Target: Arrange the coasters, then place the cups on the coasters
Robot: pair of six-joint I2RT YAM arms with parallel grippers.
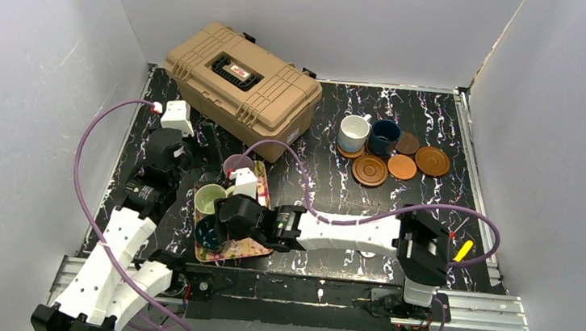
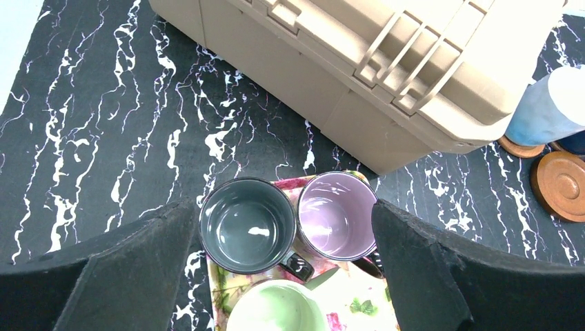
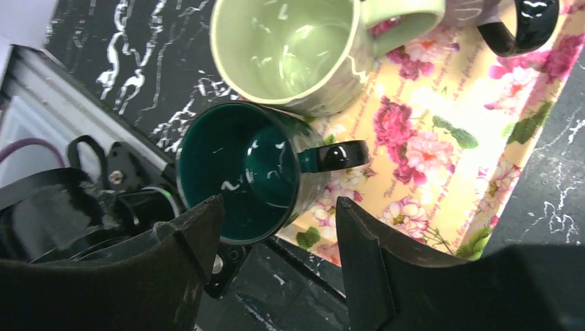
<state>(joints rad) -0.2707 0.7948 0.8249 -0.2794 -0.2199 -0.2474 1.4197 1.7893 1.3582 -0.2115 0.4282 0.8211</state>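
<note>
Near-left corner of floral tray (image 3: 441, 117): right gripper (image 3: 276, 207) low, fingers spread wide either side of the handle-side wall of teal cup (image 3: 234, 172); contact not discernible. Pale green cup (image 3: 290, 48) just behind it on the tray. Left gripper (image 2: 283, 207) hovers over dark green cup (image 2: 247, 224) and mauve cup (image 2: 336, 215), fingers wide, holding nothing. Far right: white cup (image 1: 354, 132) on a coaster, navy cup (image 1: 383, 136) against it, four bare coasters (image 1: 369, 170) clustered alongside. Tan toolbox (image 1: 240, 87) at back.

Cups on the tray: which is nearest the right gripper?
The teal cup, at the tray's near corner, right at the right gripper; the rest sit farther back.
</note>
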